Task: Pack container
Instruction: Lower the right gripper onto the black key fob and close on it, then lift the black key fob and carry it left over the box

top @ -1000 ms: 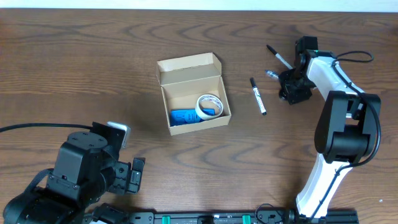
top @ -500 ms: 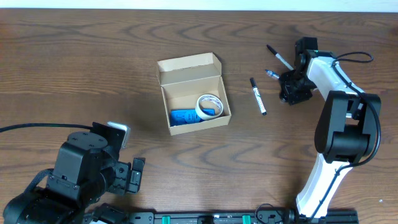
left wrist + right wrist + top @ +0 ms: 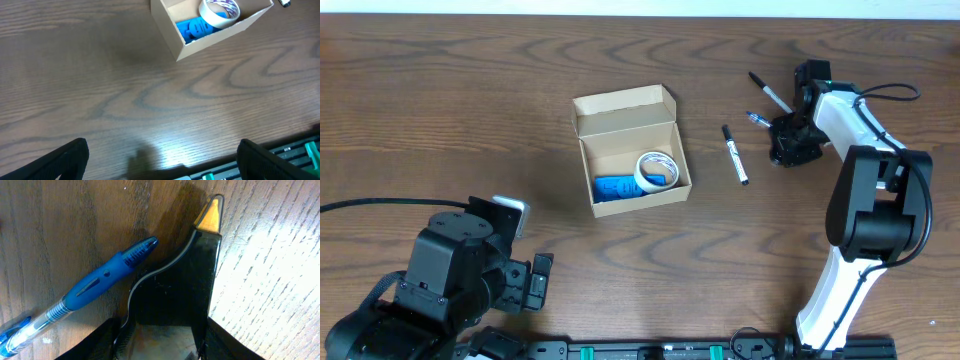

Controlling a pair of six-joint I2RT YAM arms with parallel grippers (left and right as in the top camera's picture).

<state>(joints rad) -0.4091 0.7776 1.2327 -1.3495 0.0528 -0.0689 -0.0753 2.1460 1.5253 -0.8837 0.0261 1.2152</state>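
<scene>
Seen from overhead, the small tan cardboard box [image 3: 625, 115] sat open at mid-table with a white tape roll [image 3: 657, 170] and a blue object [image 3: 617, 188] inside. The right gripper [image 3: 790, 142] was well to its right, near a blue plastic pen [image 3: 758, 118] and a black-and-white marker [image 3: 735, 154].

The left wrist camera showed the left gripper [image 3: 162, 145] spread wide and empty, the box beyond it.

The right wrist camera showed a black, orange-tipped object between two fingers beside the pen; that gripper stood partly open.
</scene>
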